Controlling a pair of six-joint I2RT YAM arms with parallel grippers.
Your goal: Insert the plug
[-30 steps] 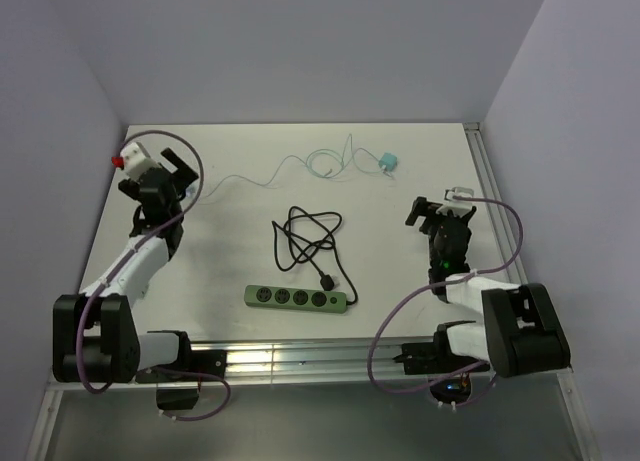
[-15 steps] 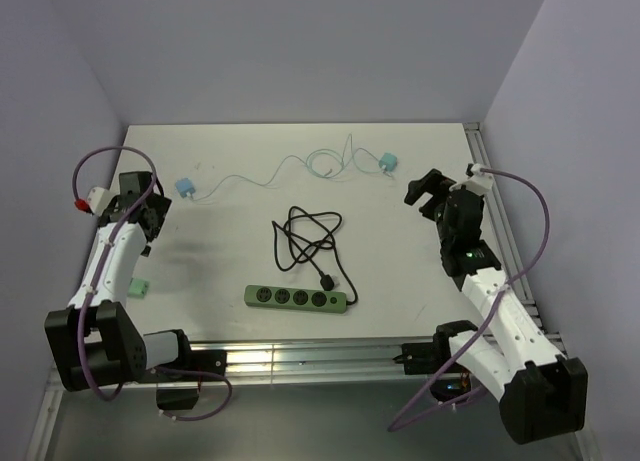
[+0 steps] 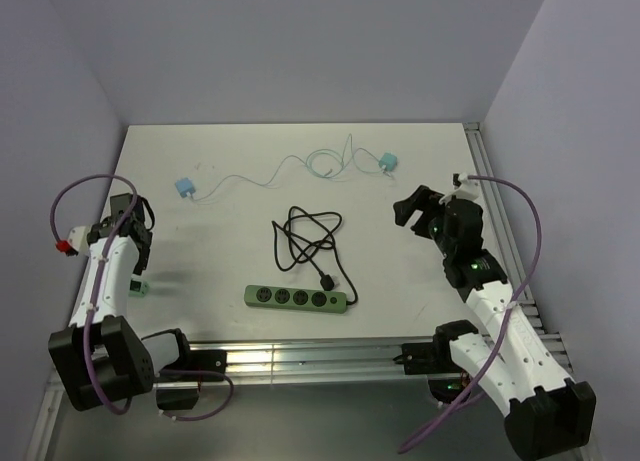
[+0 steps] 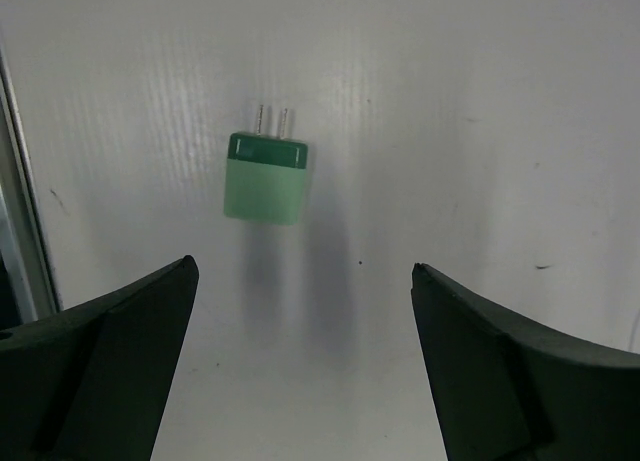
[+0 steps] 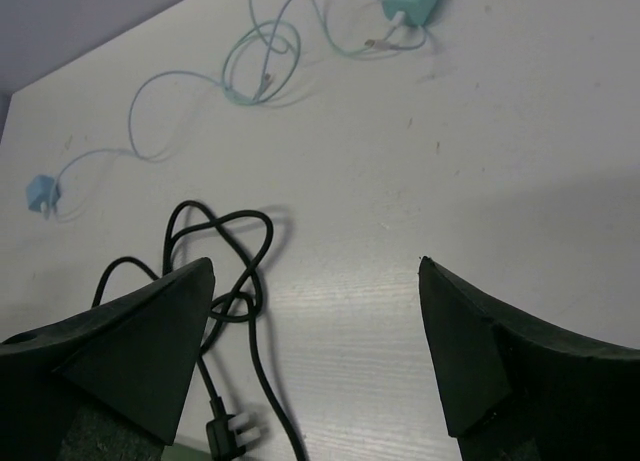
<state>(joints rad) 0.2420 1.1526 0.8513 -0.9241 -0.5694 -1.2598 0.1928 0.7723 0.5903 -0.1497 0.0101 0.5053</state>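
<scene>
1. Spread wide and empty, the left fingers (image 4: 110, 351) frame the green plug (image 4: 265, 178), which lies flat on the table (image 4: 470, 101) just ahead of their tips, prongs pointing away.
2. The right fingers (image 5: 120, 341) also gape, holding nothing, beside the black cord (image 5: 215, 271).

A: Top view?
B: High, behind the arm bases, facing down over the whole bench (image 3: 220, 251).
A: Wrist views?
B: Left: close, straight down on the green adapter (image 4: 265, 178). Right: farther back, slanted across the black cord (image 5: 250, 336). Top view shares both.
</scene>
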